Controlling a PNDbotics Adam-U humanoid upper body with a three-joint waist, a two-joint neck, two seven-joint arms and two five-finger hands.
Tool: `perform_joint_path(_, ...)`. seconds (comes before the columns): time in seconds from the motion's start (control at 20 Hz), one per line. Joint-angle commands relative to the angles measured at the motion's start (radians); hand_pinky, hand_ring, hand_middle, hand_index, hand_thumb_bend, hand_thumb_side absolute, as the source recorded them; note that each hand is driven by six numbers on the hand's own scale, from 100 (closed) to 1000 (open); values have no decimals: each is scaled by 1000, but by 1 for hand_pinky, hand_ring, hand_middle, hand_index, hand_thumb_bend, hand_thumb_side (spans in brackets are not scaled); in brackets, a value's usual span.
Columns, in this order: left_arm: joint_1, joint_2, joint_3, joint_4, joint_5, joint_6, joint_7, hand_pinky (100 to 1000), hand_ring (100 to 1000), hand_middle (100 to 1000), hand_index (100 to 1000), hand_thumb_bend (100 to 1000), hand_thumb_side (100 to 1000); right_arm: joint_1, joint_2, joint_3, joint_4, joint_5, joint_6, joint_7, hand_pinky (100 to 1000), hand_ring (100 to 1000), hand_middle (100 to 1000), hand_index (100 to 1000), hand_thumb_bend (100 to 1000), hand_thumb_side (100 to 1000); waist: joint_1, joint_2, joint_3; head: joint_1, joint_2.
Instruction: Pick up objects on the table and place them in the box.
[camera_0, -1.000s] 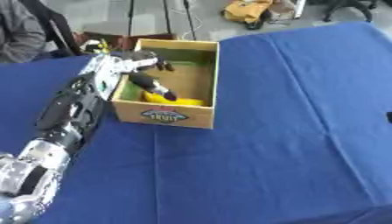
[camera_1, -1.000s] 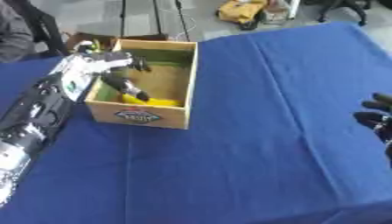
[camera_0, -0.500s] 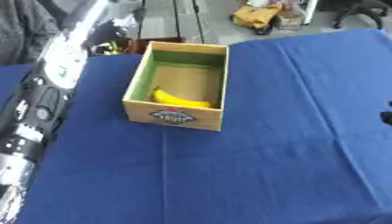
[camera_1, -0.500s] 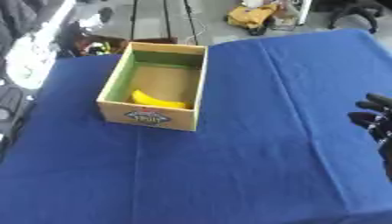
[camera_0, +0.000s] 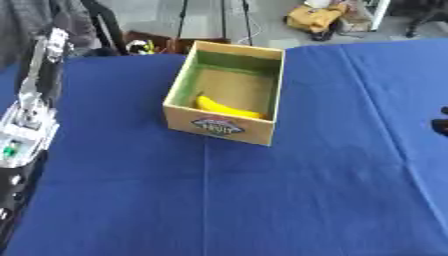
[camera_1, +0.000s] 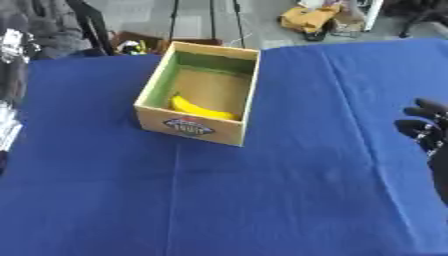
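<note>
1. Box (camera_0: 226, 95): open-topped cardboard, standing upright on the blue-covered worktop (camera_0: 262, 200), toward the far edge and left of centre.
2. Banana (camera_0: 229, 109): yellow, lying on the box floor against the near wall. Counts as placed.
3. Rest of the visible worktop: no loose object to be made out anywhere on the blue cloth.
4. Left arm (camera_0: 26, 130): raised along the left edge of the worktop, well apart from the box. Left robot hand not to be made out; open or closed cannot be told.
5. Right robot hand (camera_1: 429, 131): at the right edge of the worktop, dark fingers relaxed and apart, nothing held, well clear of the box.
6. Step in hand, as a judgement: placing step complete, arm clear of the box.
7. Next move, as a judgement: search the worktop for a remaining object. If found, approach with the nearer robot hand, close around it, carry over the box rim and release inside beside the banana.
</note>
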Motion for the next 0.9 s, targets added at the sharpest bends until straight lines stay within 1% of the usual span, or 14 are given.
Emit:
perform_joint_path(0.05, 27, -19, 31, -49, 42, 29, 0, 774, 786, 737, 700, 562, 992, -3, -21, -9, -12, -6, 0, -3, 814, 674, 680, 787, 100, 996, -5, -16, 7, 0, 12)
perform_joint_path(0.2, 54, -47, 43, -66, 56, 40, -2, 772, 784, 735, 699, 564, 993, -1, -18, -9, -12, -6, 0, -2, 814, 674, 680, 787, 100, 997, -8, -17, 12, -2, 16)
perform_joint_path(0.5, 78, -75, 49, -69, 60, 50, -1, 768, 780, 729, 693, 560, 995, -2, -15, -9, -12, -7, -1, -2, 815, 674, 680, 787, 100, 997, -12, -13, 14, -3, 18)
perform_joint_path(0.9, 92, -88, 47, -69, 60, 52, -5, 765, 777, 726, 686, 559, 999, -3, -15, -10, -13, -7, 0, -1, 815, 674, 680, 788, 100, 997, -12, -9, 11, -4, 15)
